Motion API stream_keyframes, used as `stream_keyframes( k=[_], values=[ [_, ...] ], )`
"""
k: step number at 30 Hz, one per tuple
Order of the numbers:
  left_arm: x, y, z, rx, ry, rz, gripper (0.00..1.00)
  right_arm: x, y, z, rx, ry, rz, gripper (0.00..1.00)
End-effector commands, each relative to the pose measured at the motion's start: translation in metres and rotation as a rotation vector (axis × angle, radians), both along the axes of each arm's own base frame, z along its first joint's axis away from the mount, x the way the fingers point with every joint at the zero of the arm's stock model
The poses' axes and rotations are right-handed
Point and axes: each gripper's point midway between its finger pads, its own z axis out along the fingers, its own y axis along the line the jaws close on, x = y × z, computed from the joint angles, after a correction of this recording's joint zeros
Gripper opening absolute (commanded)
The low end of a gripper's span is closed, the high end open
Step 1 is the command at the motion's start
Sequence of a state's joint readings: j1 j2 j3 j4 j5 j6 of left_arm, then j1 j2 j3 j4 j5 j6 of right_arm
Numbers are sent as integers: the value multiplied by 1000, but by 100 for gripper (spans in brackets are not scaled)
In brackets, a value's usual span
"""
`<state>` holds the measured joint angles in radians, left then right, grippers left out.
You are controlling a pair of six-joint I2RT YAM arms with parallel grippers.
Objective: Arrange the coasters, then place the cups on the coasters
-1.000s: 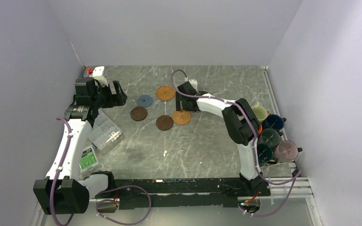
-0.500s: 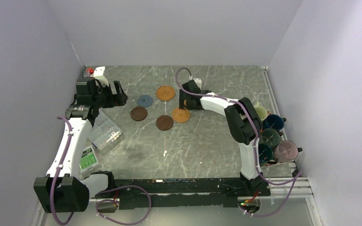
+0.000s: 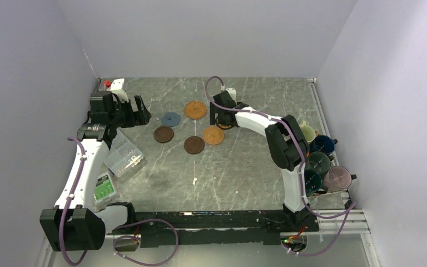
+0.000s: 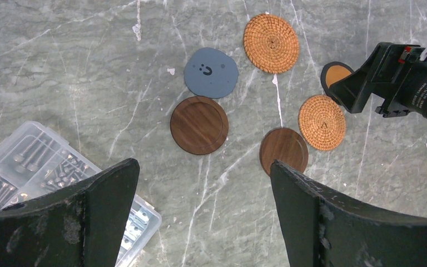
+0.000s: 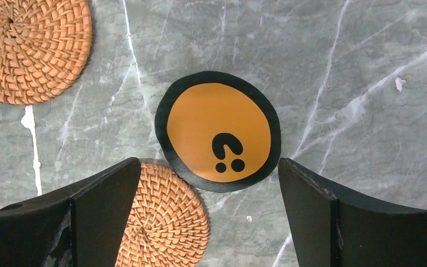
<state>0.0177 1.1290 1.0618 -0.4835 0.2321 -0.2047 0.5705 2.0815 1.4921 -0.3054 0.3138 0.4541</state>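
Coasters (image 3: 194, 144) are lying loosely clustered mid-bench (image 3: 228, 172), the orange, black-rimmed one (image 5: 218, 130) sitting directly beneath the right end effector (image 5: 208, 222), whose fingers are standing wide apart. Cups (image 3: 319, 161) are crowding the right edge. Left end effector (image 4: 200, 217) is hovering, fingers apart, holding nothing.

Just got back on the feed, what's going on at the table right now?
The right end effector hovers open over the black-rimmed orange coaster, holding nothing. The left end effector is also open and empty, off to the left of the coasters. All six coasters lie loosely scattered mid-table, not lined up. The cups sit bunched at the right edge of the table, none on a coaster.
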Motion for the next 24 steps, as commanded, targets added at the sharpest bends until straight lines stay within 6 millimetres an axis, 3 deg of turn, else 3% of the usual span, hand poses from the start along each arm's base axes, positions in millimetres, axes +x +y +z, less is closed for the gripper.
stream_keyframes(
  k=[1,12,24],
  values=[
    [4,-7,8,-15,-26,-30,94,9,8,15,60,-44,-5,100],
    [4,-9,6,-26,-17,-37,94,15,-4,-2,-23,-11,-46,100],
    [5,-10,3,-32,-3,-41,94,11,-16,-24,11,44,-78,100]
  ],
)
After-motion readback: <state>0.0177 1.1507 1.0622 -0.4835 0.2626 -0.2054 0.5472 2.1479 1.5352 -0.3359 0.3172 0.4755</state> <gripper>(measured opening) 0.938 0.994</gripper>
